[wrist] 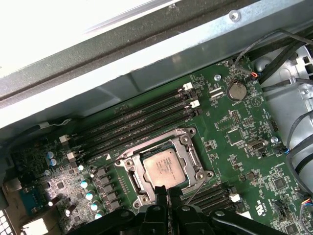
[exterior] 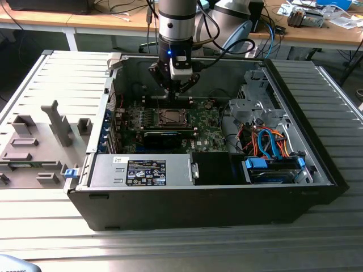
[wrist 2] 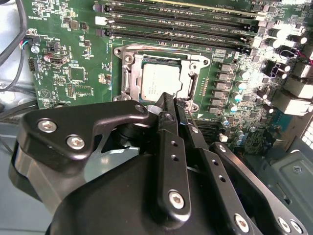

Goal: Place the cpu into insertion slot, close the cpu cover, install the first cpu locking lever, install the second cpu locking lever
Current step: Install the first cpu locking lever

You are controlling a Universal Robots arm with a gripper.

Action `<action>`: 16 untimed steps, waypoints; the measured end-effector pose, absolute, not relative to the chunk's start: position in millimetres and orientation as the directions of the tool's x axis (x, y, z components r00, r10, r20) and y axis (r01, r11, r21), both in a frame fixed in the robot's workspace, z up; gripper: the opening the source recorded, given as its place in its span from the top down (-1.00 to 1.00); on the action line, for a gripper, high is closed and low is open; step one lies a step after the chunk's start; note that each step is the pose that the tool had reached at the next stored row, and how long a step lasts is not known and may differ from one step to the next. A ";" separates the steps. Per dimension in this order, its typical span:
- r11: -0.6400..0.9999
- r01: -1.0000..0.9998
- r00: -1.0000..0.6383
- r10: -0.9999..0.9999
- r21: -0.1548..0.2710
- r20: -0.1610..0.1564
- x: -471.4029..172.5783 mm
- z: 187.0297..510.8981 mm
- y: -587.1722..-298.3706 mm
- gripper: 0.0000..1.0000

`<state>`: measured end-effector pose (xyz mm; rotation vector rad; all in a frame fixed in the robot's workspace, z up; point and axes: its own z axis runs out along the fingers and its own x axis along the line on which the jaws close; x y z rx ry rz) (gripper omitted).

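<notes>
Green motherboard [wrist: 234,132] — cpu [wrist: 164,169] just beyond claw [wrist: 166,192].

open computer case [exterior: 317,170], green motherboard [wrist 2: 73,58], orange and blue cables [exterior: 272,144], grey fixture tray [exterior: 34,141]

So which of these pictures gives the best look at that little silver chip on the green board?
The first wrist view: the chip shows nearly whole and close up, sitting in its socket under the metal frame. In the second wrist view the gripper hides the chip's near edge. In the exterior view the chip is a tiny patch inside the computer case.
</notes>
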<state>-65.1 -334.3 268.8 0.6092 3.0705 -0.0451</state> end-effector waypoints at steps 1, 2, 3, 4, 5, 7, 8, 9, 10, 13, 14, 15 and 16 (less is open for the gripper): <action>0.924 0.381 -0.924 0.381 -0.026 -0.016 -65.1 268.8 -334.3 0.67; 0.924 0.381 -0.925 0.381 -0.026 -0.016 -65.1 268.8 -334.4 0.67; 0.924 0.381 -0.925 0.380 -0.026 -0.016 -65.1 268.8 -334.4 0.67; 0.925 0.380 -0.925 0.380 -0.026 -0.016 -65.1 268.8 -334.3 0.67; 0.925 0.380 -0.925 0.379 -0.026 -0.016 -65.1 268.8 -334.3 0.67; 0.925 0.379 -0.926 0.378 -0.026 -0.016 -65.1 268.8 -334.4 0.67; 0.925 0.378 -0.926 0.378 -0.026 -0.016 -65.1 268.8 -334.4 0.67; 0.926 0.378 -0.926 0.377 -0.026 -0.016 -65.1 268.8 -334.4 0.67; 0.926 0.377 -0.926 0.377 -0.026 -0.016 -65.1 268.8 -334.4 0.67; 0.927 0.375 -0.927 0.375 -0.026 -0.016 -65.1 268.8 -334.4 0.67; 0.927 0.375 -0.927 0.374 -0.026 -0.016 -65.1 268.8 -334.4 0.67; 0.927 0.374 -0.927 0.374 -0.026 -0.016 -65.1 268.8 -334.4 0.67; 0.927 0.374 -0.928 0.373 -0.026 -0.016 -65.1 268.7 -334.4 0.67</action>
